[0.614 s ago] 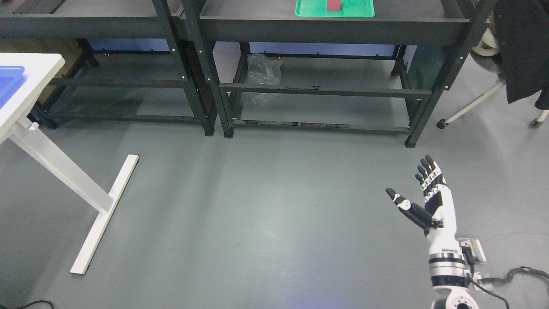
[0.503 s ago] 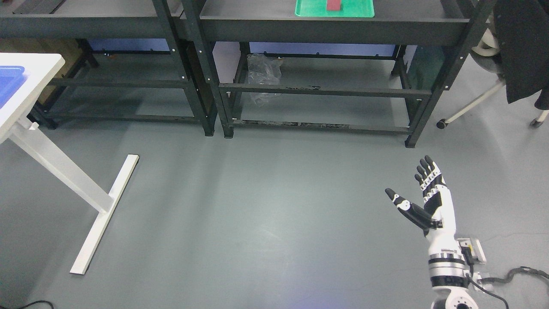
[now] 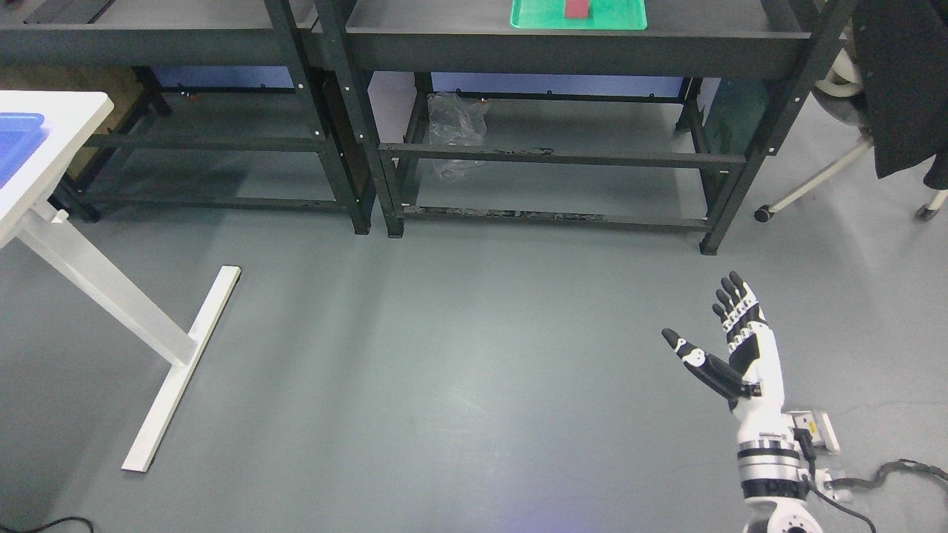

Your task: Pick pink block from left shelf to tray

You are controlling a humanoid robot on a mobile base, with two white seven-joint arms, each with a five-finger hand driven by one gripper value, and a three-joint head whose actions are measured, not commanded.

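- A white surface (image 3: 44, 141) juts in at the upper left of the frame, with a blue tray (image 3: 16, 141) lying on it at the far left edge.
- Its white leg and foot (image 3: 159, 355) run down across the grey floor (image 3: 444, 370) in the left half.
- A dark shelf (image 3: 148, 44) spans the upper left; only part of its top board shows, and no block can be seen on it.
- A second dark shelf (image 3: 578, 48) fills the upper middle and right.
- A green tray (image 3: 622, 16) sits on that shelf's top board, cut by the top edge of the frame.
- A dark red block (image 3: 576, 9) lies in the green tray, near its middle.
- Crumpled clear plastic (image 3: 455, 129) lies low behind the second shelf's left posts.
- The right hand (image 3: 729, 348) stands up from the lower right, over bare floor, well apart from both shelves.
- Its fingers (image 3: 733, 296) are straight and close together, the thumb (image 3: 692, 359) spread out to the left; it holds nothing.
- A dark cloth (image 3: 900, 81) hangs at the upper right edge.
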